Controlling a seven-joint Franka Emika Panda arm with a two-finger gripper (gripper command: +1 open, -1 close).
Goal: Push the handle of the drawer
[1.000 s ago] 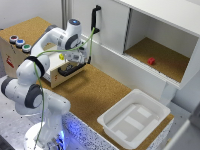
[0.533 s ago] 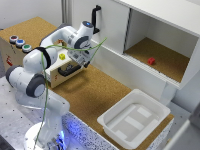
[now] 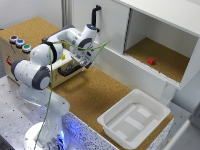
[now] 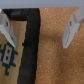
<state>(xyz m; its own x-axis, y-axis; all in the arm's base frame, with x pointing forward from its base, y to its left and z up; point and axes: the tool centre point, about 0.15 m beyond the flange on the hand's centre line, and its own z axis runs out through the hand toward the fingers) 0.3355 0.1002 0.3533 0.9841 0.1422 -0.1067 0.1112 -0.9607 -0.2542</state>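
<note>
The claw [image 3: 80, 61] is open wide right by the black handle [image 3: 68, 70] on the little wood drawer [image 3: 64, 65], at the exterior view's left on the counter [image 3: 95, 95], and the push looks not yet finished.

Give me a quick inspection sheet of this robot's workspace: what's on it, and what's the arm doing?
Surface: cork table.
Job's things: wooden drawer with black handle.
Clutter: white tray; three buttons; small red object inside the white cabinet.
Grippers: gripper beside the handle, jaws open, holding nothing.
Cables: thin green cable along the arm.
Surroundings: upright black door handle.
</note>
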